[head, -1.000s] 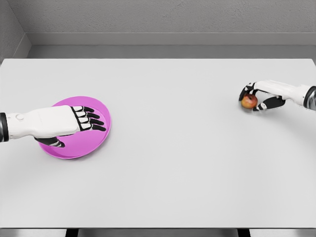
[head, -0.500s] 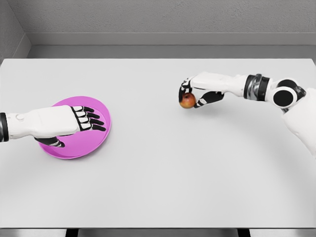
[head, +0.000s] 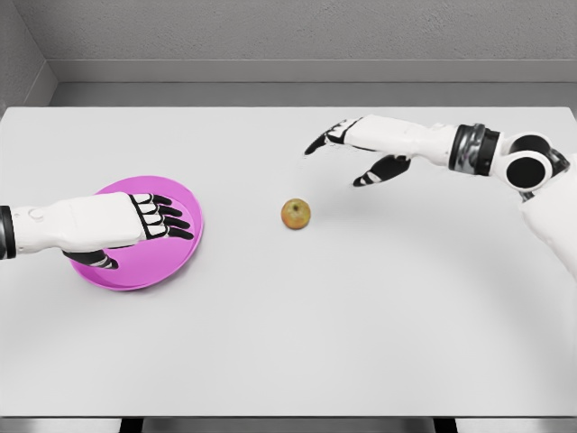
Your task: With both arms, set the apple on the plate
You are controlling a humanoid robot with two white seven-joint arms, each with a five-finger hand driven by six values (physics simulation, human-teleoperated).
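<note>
One apple, one pink plate, two hands. The apple now sits loose on the table, right of the plate; the right hand has let go, fingers spread. Left hand stays flat over the plate, fingers extended.

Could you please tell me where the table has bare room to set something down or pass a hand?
The white table is bare along the near edge, across the far left corner, and between the small reddish-yellow apple and the round magenta plate. The plate is crowded: the left hand lies over it. The open right hand hovers beyond the apple.
</note>
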